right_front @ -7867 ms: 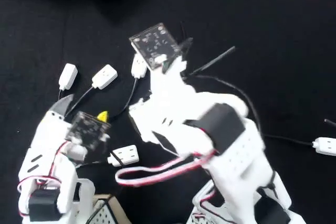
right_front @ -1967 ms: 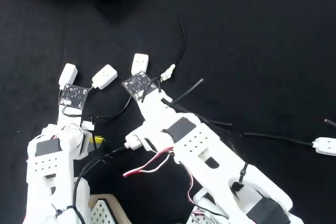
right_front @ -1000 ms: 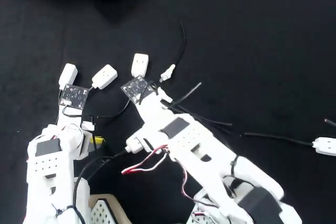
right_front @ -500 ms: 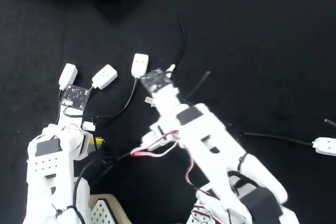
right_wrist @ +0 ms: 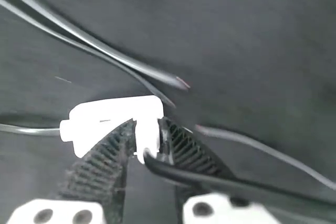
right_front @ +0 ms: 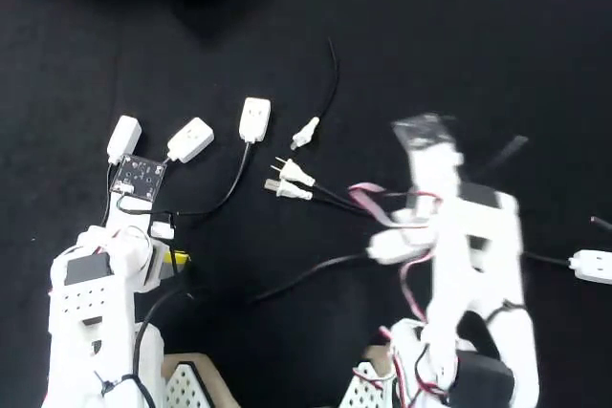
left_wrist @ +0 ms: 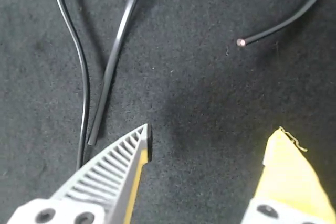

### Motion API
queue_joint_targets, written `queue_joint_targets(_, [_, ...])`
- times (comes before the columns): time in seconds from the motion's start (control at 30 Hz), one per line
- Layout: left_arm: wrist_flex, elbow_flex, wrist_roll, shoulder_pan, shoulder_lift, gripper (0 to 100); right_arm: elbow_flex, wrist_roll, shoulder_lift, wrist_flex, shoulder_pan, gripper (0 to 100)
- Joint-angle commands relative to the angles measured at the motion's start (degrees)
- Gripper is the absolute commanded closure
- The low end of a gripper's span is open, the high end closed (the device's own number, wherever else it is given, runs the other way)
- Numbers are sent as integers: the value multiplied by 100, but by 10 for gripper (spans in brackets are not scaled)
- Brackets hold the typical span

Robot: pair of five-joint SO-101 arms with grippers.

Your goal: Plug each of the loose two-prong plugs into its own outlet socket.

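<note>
You have one plug seated so far, as far as the views show. On the black worktop (right_front: 497,54) three white outlet sockets lie in a loose row at the left: the left socket (right_front: 122,138), the middle socket (right_front: 190,139) and the third socket (right_front: 254,118). A fourth socket (right_front: 593,265) sits well apart at the right edge.

Three plugs lie free. The small plug (right_front: 305,131) is just beside the third socket. The upper plug (right_front: 291,172) and the lower plug (right_front: 289,189) lie side by side nearer the middle. Their prongs are turned toward the row but touch nothing.

Your right end effector (right_wrist: 147,129) is clamped narrow on a white corded block (right_wrist: 113,116). I judge this to be another socket, though neither slots nor prongs show. Your left end effector (left_wrist: 212,132) gapes wide over bare worktop, holding nothing, with black cords (left_wrist: 113,61) beside it.

So three pairings are left to do. Each free plug must be picked up, lined up with a socket and pushed home.
</note>
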Motion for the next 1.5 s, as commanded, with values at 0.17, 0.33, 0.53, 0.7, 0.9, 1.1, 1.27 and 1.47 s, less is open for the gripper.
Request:
queue_joint_targets(0.17, [-114, -31, -26, -66, -79, 658, 101, 1670, -13, -2127, 2699, 986])
queue_joint_targets(0.33, [-105, -31, -26, -66, -79, 658, -198, 2057, 769, -3121, 3411, 986])
queue_joint_targets(0.53, [-105, -31, -26, -48, -79, 658, -1560, 2022, 2290, -3358, 4026, 986])
queue_joint_targets(0.7, [-105, -31, -26, -22, -79, 658, -2167, 2022, 3152, -3314, 4149, 981])
queue_joint_targets(0.9, [-105, -31, -26, -13, -79, 658, -2299, 1284, 2334, -1802, 3842, 728])
queue_joint_targets(1.1, [-105, -31, -26, -22, -79, 658, -2651, 510, 541, 642, 2989, 643])
queue_joint_targets(1.27, [-88, -31, -26, -22, -79, 658, -3204, -633, -752, 1987, 1574, 733])
queue_joint_targets(1.47, [-97, 13, -26, -31, -79, 658, -3257, -2919, -936, 2585, -1336, 850])
